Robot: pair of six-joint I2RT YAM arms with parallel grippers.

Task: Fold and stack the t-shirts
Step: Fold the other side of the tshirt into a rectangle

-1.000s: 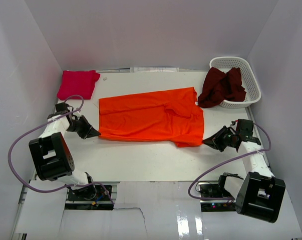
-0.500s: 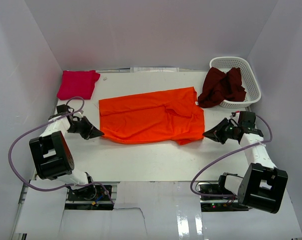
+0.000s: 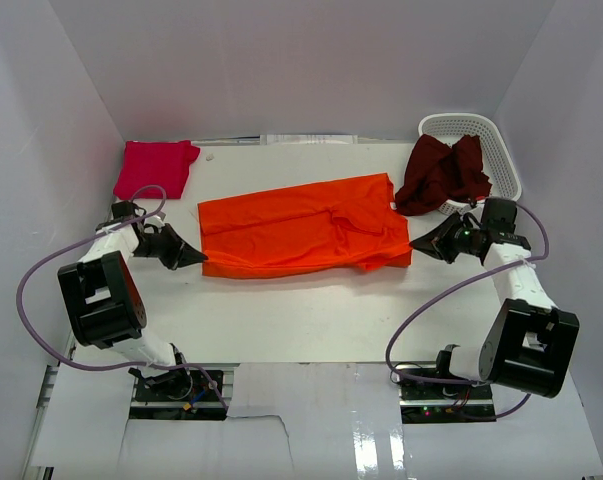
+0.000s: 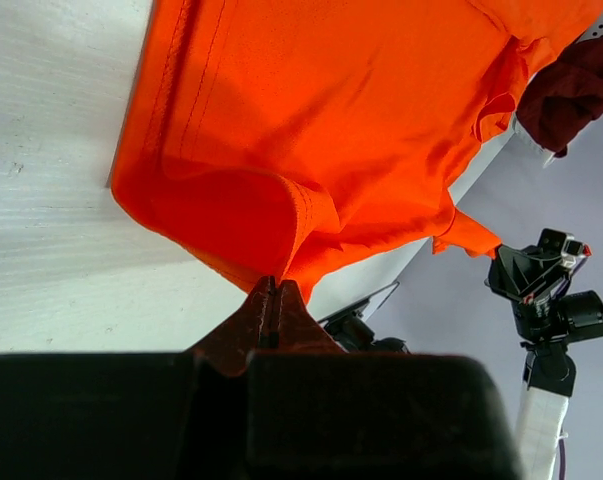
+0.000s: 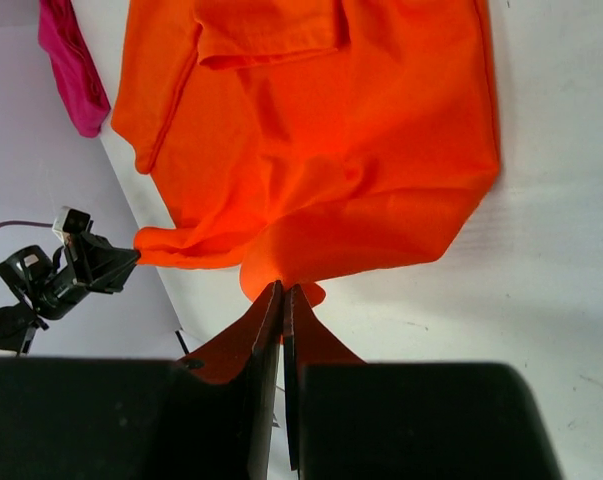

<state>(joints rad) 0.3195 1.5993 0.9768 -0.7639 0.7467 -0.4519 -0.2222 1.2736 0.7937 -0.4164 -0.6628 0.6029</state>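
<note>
The orange t-shirt [image 3: 301, 228] looks light and limp, likely to sag; left pincer [image 3: 197, 262] and right pincer [image 3: 414, 244] clench its near corners, sensible holds.

I'm working in a robot lab cell, not a home. The white table [image 3: 301, 320] is boxed in by plain pale walls [image 3: 281, 70] at the top and sides of the frame. Purple cables [image 3: 22, 298] loop from the left arm [image 3: 101, 300] and right arm [image 3: 529, 345] to bare electronics [image 3: 176, 390] along the bottom edge.
</note>
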